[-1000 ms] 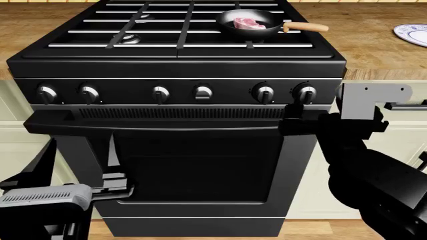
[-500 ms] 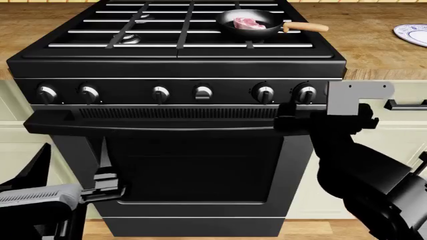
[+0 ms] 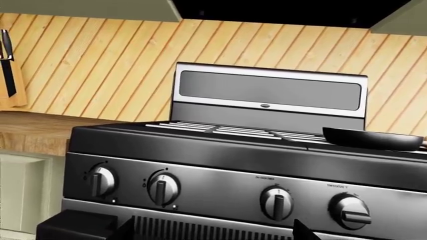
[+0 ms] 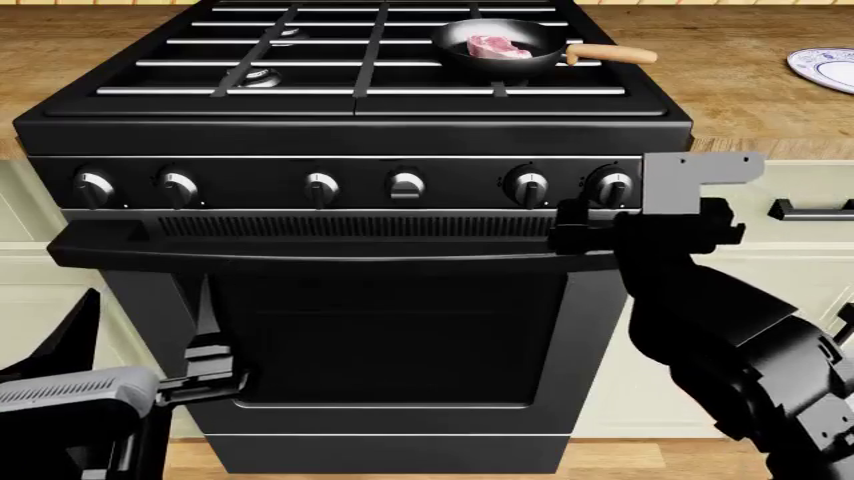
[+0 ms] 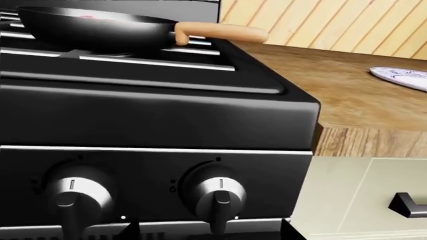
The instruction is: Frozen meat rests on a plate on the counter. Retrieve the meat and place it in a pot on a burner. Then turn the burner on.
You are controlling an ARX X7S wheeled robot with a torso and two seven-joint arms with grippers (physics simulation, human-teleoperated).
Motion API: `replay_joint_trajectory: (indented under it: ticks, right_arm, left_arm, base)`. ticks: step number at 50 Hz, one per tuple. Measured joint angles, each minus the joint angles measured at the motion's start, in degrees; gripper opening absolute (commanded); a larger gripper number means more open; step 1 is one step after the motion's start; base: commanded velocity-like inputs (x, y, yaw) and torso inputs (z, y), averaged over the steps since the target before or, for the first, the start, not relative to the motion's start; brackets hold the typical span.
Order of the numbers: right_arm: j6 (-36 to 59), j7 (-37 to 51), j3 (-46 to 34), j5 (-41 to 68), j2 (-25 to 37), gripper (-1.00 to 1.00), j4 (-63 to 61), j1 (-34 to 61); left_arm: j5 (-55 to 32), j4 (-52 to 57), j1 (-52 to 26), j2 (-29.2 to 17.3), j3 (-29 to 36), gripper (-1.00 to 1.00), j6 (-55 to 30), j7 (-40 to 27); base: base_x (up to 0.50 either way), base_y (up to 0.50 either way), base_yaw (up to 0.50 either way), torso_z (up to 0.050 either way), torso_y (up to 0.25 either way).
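Note:
The meat lies in the pot, a black pan with a wooden handle, on the stove's front right grate. The burner beneath it is hidden by the pot. The plate sits bare on the counter at the far right. My right gripper is open just in front of the rightmost knob. In the right wrist view its fingertips stand either side of that knob, and the pot shows above. My left gripper is open, low before the oven door.
A row of silver knobs runs across the stove front above the oven handle. Two uncovered burner heads sit on the left grate. A cabinet handle is right of my right arm. A knife block stands on the left counter.
My right gripper has moved left and slightly up, closing in on the rightmost knob. My left gripper has drifted a little left and down. The pot and meat have not moved.

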Motion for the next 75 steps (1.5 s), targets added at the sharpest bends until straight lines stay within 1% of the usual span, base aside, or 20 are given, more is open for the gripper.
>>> replay_joint_trajectory:
  ticks: [41,61,75]
  right_arm:
    - [-3.2,-7.9,-2.7,-4.6,-4.4,1.00,17.1,6.2]
    - [-3.9,-6.5,-1.4,-3.3,-2.7,1.00,11.6,4.1]
    - [-3.0,-8.3,-1.3,-2.3,-2.7,1.00,13.7,5.1]
  left_arm:
    - [0.0,-0.8,-0.2,0.0,0.3,1.00,0.3,-0.3]
    - [0.1,-1.1,-0.4,0.0,0.5,1.00,0.3,-0.4]
    - [0.1,-1.8,-0.7,0.0,0.6,1.00,0.4,-0.5]
  base:
    - [0.00,0.00,0.00,0.000,0.000]
    - [0.00,0.00,0.00,0.000,0.000]
    - [0.00,0.00,0.00,0.000,0.000]
